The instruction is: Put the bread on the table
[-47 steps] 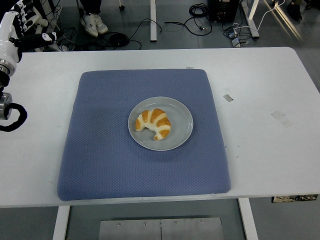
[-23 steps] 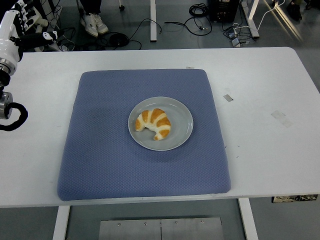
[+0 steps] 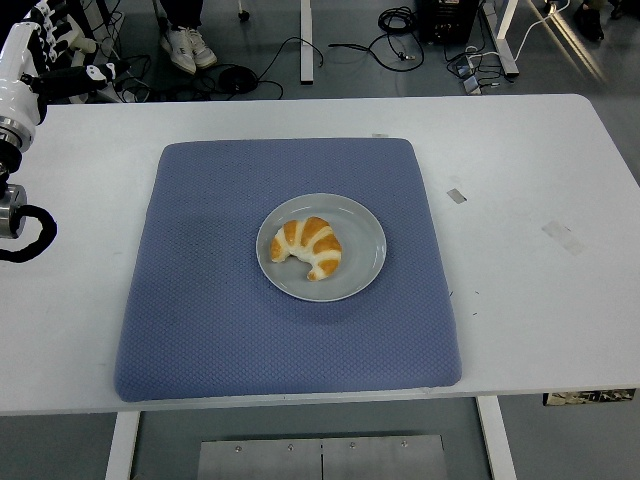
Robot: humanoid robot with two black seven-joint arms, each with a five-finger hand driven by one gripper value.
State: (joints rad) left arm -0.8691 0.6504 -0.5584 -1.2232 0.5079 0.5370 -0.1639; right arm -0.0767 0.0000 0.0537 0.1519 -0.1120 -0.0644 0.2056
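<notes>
Crescent-shaped bread (image 3: 309, 247), golden with pale stripes, is lying on a round grey plate (image 3: 365, 250) centred on the textured blue mat (image 3: 200, 300) covering the white desk (image 3: 540, 260). Left hand (image 3: 55, 45) is sitting beyond the mat's far-left corner; fingers open.

A lab or test room is suggested; cables (image 3: 300, 50) and a power strip (image 3: 468, 75) are strewn on grey floor; desk legs (image 3: 306, 40) are seen behind the white table (image 3: 520, 200).
</notes>
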